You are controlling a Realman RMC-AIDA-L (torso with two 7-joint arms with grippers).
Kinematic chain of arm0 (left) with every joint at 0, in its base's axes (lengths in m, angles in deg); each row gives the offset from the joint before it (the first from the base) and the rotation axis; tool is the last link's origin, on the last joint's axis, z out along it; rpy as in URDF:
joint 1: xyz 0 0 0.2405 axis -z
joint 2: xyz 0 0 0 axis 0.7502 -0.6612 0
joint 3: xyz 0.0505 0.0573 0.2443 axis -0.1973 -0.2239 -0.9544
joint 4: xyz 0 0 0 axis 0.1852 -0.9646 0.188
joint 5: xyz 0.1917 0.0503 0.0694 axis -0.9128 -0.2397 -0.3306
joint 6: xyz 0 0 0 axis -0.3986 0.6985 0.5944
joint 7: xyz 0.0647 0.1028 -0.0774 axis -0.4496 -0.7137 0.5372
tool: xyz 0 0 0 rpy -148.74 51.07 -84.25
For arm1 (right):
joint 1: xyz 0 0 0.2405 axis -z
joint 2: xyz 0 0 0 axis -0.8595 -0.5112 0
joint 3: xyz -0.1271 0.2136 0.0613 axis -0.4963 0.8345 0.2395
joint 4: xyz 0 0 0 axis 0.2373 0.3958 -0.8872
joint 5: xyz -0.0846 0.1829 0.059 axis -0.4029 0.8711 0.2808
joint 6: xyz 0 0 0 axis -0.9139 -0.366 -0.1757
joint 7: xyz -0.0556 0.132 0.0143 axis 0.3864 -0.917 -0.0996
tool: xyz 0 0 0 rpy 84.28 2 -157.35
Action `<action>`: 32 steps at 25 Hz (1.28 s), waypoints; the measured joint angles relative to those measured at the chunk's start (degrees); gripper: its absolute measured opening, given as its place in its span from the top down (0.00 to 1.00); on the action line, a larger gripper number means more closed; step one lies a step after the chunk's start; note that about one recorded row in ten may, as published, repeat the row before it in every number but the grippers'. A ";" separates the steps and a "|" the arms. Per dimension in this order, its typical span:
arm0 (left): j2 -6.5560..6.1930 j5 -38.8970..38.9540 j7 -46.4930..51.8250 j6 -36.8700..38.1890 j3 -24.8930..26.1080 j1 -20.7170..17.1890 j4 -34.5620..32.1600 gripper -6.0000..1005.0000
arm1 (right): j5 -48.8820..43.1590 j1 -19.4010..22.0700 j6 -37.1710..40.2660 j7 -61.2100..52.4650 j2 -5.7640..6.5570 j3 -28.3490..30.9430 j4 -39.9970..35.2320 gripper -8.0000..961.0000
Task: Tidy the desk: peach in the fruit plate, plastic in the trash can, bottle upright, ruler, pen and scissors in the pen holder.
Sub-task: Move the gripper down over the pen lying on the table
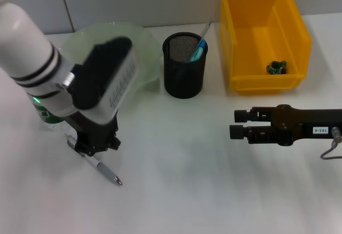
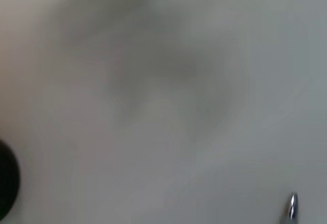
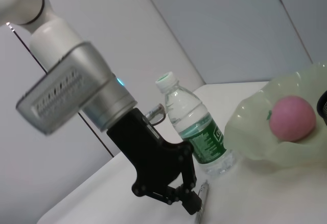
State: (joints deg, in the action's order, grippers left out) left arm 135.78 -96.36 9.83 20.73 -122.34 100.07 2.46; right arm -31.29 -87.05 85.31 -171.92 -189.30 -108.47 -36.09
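Note:
The pen lies on the white desk at the front left. My left gripper is shut just above the desk beside it; the right wrist view shows the left gripper with its fingers meeting beside the pen. Just behind stands the bottle, upright. The peach rests in the fruit plate. Blue scissors stand in the pen holder with a thin clear ruler. Crumpled plastic lies in the trash can. My right gripper hovers open at the right.
A wall runs along the back edge of the desk. The bottle stands close to my left arm. The pen holder stands between the fruit plate and the trash can. In the left wrist view only the pen tip shows.

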 joint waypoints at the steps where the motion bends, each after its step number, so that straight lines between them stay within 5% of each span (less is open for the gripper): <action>1: 0.00 0.00 0.00 0.00 0.00 0.00 0.00 0.94 | 0.00 0.10 0.26 0.00 0.01 0.01 -0.28 0.25; 3: 0.30 0.85 2.36 2.17 4.48 -1.53 -1.98 0.98 | 0.00 0.30 0.83 0.00 0.07 0.00 -0.78 0.25; 8: 0.59 0.42 5.68 3.33 3.59 -2.75 -5.33 0.98 | 0.00 0.53 1.89 0.00 0.70 0.00 -1.17 0.25; 12: 0.68 -0.24 6.62 3.28 -1.53 -1.21 -4.65 0.98 | -0.05 0.35 2.01 -0.01 0.74 0.48 -1.24 0.25; 18: 0.32 -1.03 6.54 0.06 -12.99 -1.31 -5.93 0.81 | -0.38 0.02 2.16 -1.22 1.23 0.30 -1.33 0.25; 23: -1.66 -0.35 6.05 -3.05 -20.23 -4.45 -13.19 0.76 | -0.73 -0.15 3.02 -1.85 1.67 0.31 -2.07 0.25; 25: -4.32 1.89 5.33 -3.36 -23.84 -6.24 -18.88 0.74 | -0.72 -0.42 3.03 -2.61 1.91 0.48 -2.46 0.25; 32: -7.35 6.05 4.76 -3.13 -28.09 -4.85 -19.47 0.71 | -0.72 -1.97 3.33 -4.34 2.16 0.50 -2.74 0.25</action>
State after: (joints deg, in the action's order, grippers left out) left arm 128.43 -90.30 14.59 17.60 -150.42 95.23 -17.01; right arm -32.02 -89.02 88.64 -176.26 -187.13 -107.97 -38.83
